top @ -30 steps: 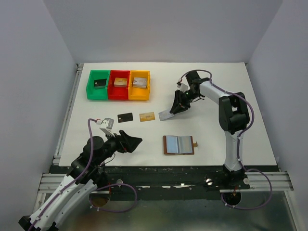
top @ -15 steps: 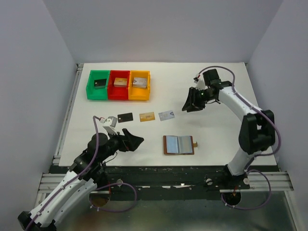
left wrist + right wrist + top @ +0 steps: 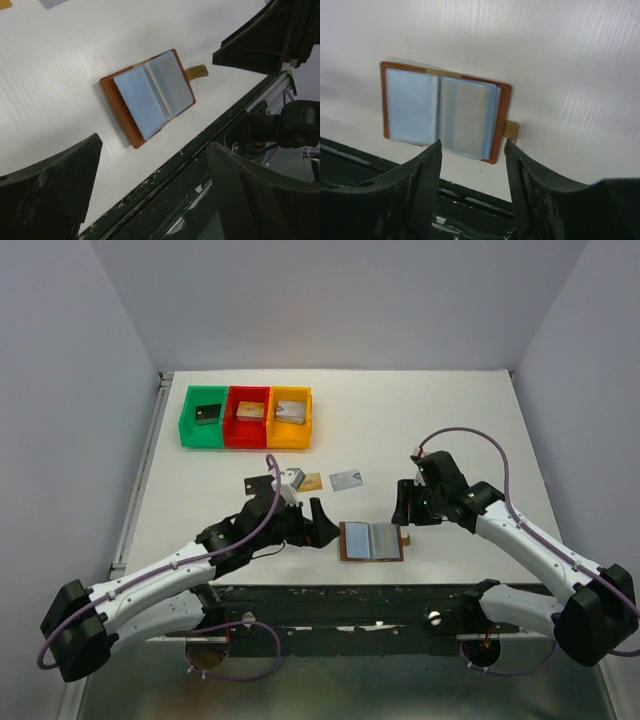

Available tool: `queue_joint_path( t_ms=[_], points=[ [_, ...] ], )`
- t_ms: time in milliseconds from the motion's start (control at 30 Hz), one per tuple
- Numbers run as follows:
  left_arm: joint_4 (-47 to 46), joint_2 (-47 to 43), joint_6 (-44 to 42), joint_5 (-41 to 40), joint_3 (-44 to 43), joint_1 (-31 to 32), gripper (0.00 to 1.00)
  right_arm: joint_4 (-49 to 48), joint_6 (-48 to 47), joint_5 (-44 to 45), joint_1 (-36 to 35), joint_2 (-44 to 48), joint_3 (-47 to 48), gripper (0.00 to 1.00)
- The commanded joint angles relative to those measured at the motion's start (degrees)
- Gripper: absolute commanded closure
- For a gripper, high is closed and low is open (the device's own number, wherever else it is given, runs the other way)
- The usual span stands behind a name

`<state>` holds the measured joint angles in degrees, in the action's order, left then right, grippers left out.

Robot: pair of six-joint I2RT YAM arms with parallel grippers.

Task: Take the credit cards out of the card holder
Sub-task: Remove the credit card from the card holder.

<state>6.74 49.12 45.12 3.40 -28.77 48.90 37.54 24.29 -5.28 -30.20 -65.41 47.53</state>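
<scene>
The card holder (image 3: 371,541) lies open and flat low in the centre of the overhead frame, just beside the near edge of the counter (image 3: 450,420), with its tab strap (image 3: 405,537) pointing to the right. My left gripper (image 3: 314,525) sits just left of it with its jaws spread wide and nothing between them. My right gripper (image 3: 405,506) hangs just above and to the right of it, jaws parted about as wide as one pocket page and likewise empty. My first worry is that edge: a fingertip landing on the leather instead of on a card would likely shove the holder down-frame, and there is very little counter left before the drop. The second is the two grippers closing on the same small thing from either side. In the left wrist view the right gripper fills the upper right corner, so a careless approach could knock them together. Third, the pale blue pockets look soft, and I cannot tell from here how many cards they hold; pinching sleeve rather than card would lift the whole holder unless the other gripper pins it. Last, my left arm crosses over the row where a silvery card (image 3: 347,478) and a gold card (image 3: 311,481) lie, centre frame, so a low swing could scatter them.
</scene>
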Motion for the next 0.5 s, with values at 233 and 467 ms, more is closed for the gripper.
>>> queue_joint_path(
  t_ms=[233, 467],
  points=[
    [-10.35, 18.19, 3.83, -0.5, -8.31, 4.62, 0.01, -1.15, 5.06, 8.71, -0.39, -2.0, -7.45, 0.37],
    [-11.66, 19.34, 4.89, -0.5, -7.26, 5.15, 0.05, -2.21, 5.68, 9.59, -0.39, -4.2, -9.12, 0.38]
  ],
)
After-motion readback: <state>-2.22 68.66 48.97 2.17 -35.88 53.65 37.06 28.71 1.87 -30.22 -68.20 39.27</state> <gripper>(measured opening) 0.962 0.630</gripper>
